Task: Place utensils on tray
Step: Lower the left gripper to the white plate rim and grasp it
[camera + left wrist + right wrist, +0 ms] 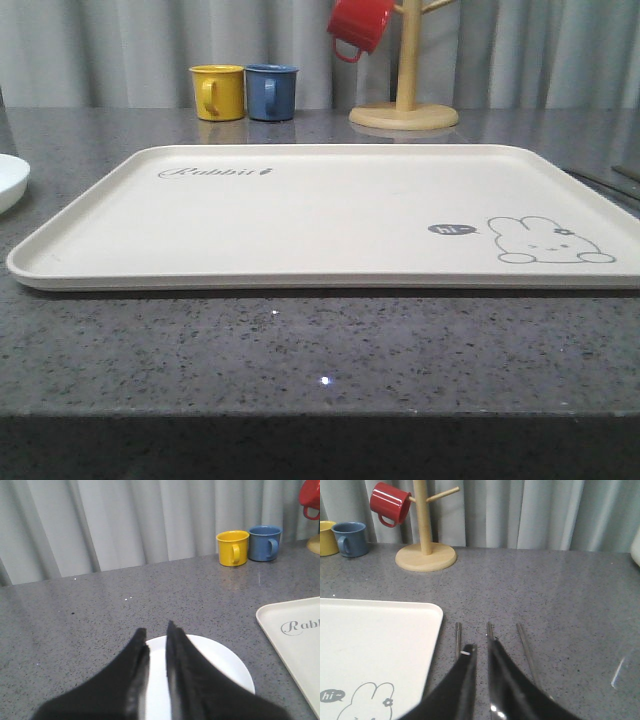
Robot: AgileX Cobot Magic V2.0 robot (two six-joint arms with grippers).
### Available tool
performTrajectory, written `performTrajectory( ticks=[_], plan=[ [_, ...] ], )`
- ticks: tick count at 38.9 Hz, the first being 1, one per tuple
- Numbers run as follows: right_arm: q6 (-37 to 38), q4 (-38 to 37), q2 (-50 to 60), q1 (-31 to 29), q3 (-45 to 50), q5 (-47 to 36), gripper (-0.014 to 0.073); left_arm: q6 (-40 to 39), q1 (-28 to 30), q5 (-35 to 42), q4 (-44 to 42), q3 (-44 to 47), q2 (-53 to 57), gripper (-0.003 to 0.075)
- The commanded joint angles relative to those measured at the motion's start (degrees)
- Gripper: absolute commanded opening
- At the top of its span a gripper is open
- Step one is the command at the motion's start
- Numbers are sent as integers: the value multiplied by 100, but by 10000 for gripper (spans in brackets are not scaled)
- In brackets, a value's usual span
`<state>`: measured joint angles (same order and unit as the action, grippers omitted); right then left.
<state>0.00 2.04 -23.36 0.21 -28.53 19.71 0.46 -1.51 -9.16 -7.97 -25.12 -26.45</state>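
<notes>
The cream tray [330,220] with "Rabbit" lettering and a rabbit drawing lies bare in the middle of the table. Three thin silver utensil handles [525,650] lie side by side on the grey table just right of the tray [375,645]. Their near parts are hidden under my right gripper [480,645], which hovers over them with its jaws nearly together and nothing between them. In the front view the utensils [603,185] are faint lines past the tray's right rim. My left gripper [156,626] hangs over a white plate [220,660], with a thin slit between its jaws and nothing held.
A yellow mug [217,92] and a blue mug [270,92] stand at the back. A wooden mug tree [405,112] holding a red mug [358,25] stands behind the tray. The white plate [10,180] sits left of the tray. Grey curtains close off the back.
</notes>
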Motion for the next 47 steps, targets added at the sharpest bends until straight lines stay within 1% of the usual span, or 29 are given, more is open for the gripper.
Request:
performTrajectory(
  ticks=[1, 3, 5, 7, 8, 17, 20, 22, 28, 34, 36, 43, 47],
  plan=[
    [0, -39, -71, -34, -220, -404, 360, -46, 18, 499, 108, -204, -65, 407],
    [0, -39, -71, -34, -220, -404, 475, -46, 18, 499, 200, -204, -65, 550],
    [0, -39, -71, -34, -220, -404, 574, -46, 18, 499, 198, -204, -65, 640],
    [0, -39, -71, -34, -220, -404, 631, -46, 18, 499, 198, -204, -65, 697],
    [0, -34, -71, -34, -220, -404, 650, -46, 18, 521, 198, -204, -65, 702],
    [0, -34, -71, -34, -220, -404, 654, -46, 18, 745, 297, -220, -140, 659],
    [0, -34, -71, -34, -220, -404, 654, -46, 18, 597, 297, -406, -368, 638],
    [0, -34, -71, -34, -220, -404, 654, -46, -18, 368, 297, -608, -597, 624],
    [0, -34, -71, -34, -220, -404, 654, -46, -258, -760, 297, -1502, -1591, 582],
    [0, -34, -71, -34, -220, -399, 654, -46, -639, -2417, 297, -2563, -2728, 542],
    [0, -34, -71, -34, -220, -399, 654, -46, -785, -2814, 297, -2837, -3122, 529],
    [0, -34, -71, -34, -220, -399, 654, 43, -1201, -3716, 297, -3550, -4115, 502],
    [0, -34, -71, -34, -220, -399, 654, 64, -1281, -4395, 333, -3889, -4657, 502]
  ],
)
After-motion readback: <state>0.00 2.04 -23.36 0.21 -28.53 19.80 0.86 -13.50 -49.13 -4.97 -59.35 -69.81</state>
